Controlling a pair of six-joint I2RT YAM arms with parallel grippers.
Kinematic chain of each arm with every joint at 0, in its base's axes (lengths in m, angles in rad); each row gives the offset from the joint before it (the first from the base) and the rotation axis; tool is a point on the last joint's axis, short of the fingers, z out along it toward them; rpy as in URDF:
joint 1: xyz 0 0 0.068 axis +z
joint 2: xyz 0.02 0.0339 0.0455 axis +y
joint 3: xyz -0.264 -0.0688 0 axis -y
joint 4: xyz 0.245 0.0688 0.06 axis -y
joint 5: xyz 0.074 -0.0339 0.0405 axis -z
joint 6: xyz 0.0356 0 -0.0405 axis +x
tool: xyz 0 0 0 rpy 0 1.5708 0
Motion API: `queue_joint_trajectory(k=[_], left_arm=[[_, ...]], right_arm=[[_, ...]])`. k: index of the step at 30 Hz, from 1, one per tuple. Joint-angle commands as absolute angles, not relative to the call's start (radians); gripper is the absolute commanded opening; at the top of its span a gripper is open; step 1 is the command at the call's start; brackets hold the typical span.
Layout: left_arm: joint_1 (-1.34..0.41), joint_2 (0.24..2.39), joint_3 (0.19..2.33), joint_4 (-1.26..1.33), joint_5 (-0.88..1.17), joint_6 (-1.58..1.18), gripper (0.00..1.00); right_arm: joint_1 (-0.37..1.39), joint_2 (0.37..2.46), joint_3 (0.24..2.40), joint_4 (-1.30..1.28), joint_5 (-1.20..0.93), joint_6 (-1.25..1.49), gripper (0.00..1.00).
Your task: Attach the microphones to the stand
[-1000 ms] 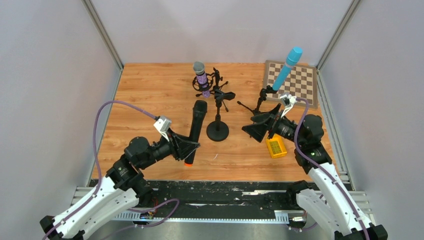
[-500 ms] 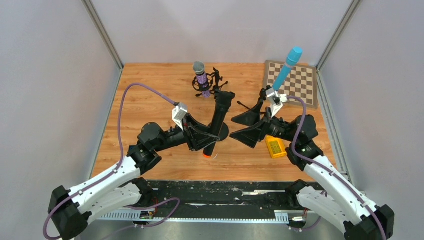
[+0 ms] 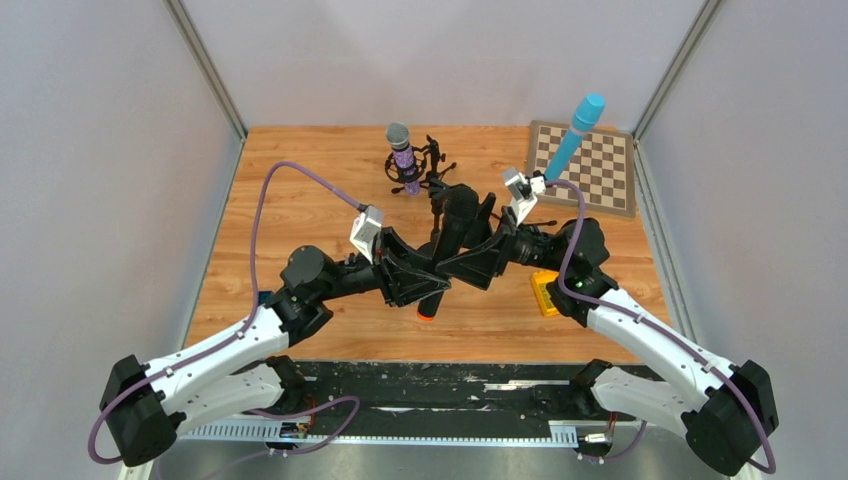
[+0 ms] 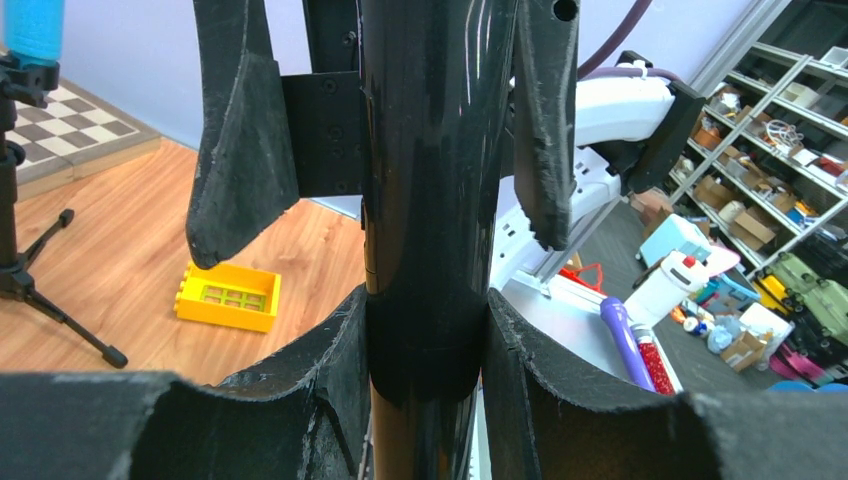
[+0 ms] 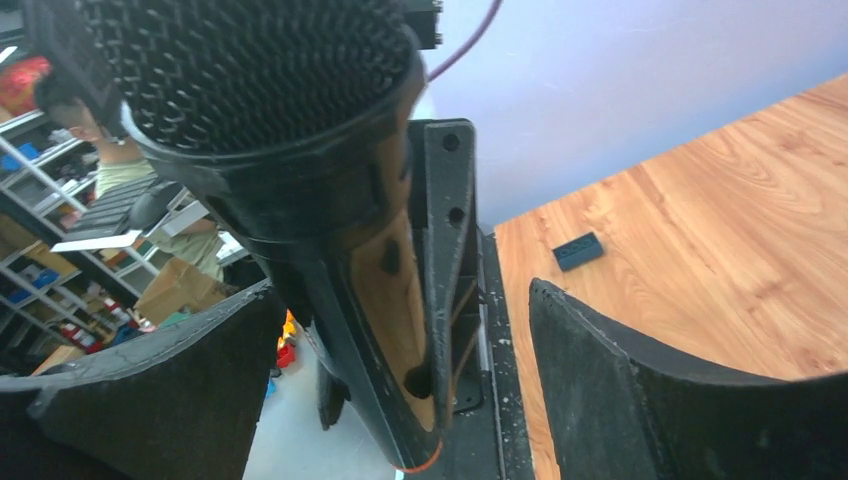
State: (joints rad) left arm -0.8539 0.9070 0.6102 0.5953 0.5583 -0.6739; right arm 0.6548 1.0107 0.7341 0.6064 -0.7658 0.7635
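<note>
Black microphone (image 3: 456, 212) shifted right, between right fingers (image 5: 680, 400); yellow block (image 3: 546, 294) near.

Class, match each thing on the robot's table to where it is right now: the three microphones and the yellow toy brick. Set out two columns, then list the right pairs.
Column one
1. purple microphone
2. light-blue microphone
3. black microphone
4. yellow toy brick

Column two
A. lying on the table beside the right arm
B. gripped in the left claw
C. standing in a black mount at the far middle
D. tilted in a tripod stand by the chessboard

Pairs: 1-C, 2-D, 3-B, 4-A
</note>
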Motion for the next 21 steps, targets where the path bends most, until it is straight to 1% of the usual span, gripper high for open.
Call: queue_joint_trajectory(k=[1, 3, 7, 9, 13, 16, 17, 18, 19, 20, 21], left_arm=[[-0.864, 0.914, 0.626, 0.705, 0.556, -0.686, 0.0], [-0.863, 0.922, 0.625, 0.706, 0.562, -0.69, 0.0], [-0.864, 0.929, 0.619, 0.713, 0.563, -0.699, 0.0], [-0.864, 0.932, 0.617, 0.712, 0.563, -0.702, 0.0], [-0.864, 0.93, 0.611, 0.717, 0.557, -0.707, 0.0], [-0.864, 0.92, 0.595, 0.721, 0.538, -0.707, 0.0], [-0.864, 0.909, 0.588, 0.732, 0.518, -0.71, 0.02], [-0.864, 0.903, 0.57, 0.737, 0.505, -0.712, 0.1], [-0.863, 0.89, 0.56, 0.748, 0.481, -0.713, 0.14], [-0.863, 0.885, 0.547, 0.752, 0.47, -0.714, 0.21], [-0.863, 0.873, 0.542, 0.753, 0.45, -0.713, 0.31]], right_arm=[[0.676, 1.022, 0.771, 0.756, -0.786, 0.826, 0.86], [0.676, 1.023, 0.767, 0.769, -0.784, 0.837, 0.81], [0.676, 1.02, 0.763, 0.77, -0.776, 0.832, 0.77], [0.676, 1.022, 0.761, 0.772, -0.774, 0.829, 0.73], [0.677, 1.029, 0.766, 0.772, -0.785, 0.828, 0.54], [0.677, 1.024, 0.766, 0.756, -0.779, 0.814, 0.35], [0.676, 1.02, 0.767, 0.746, -0.776, 0.808, 0.28], [0.676, 1.017, 0.767, 0.735, -0.771, 0.801, 0.2], [0.676, 1.013, 0.767, 0.724, -0.765, 0.795, 0.13], [0.676, 1.01, 0.767, 0.708, -0.758, 0.789, 0.04], [0.676, 1.008, 0.771, 0.685, -0.749, 0.779, 0.01]])
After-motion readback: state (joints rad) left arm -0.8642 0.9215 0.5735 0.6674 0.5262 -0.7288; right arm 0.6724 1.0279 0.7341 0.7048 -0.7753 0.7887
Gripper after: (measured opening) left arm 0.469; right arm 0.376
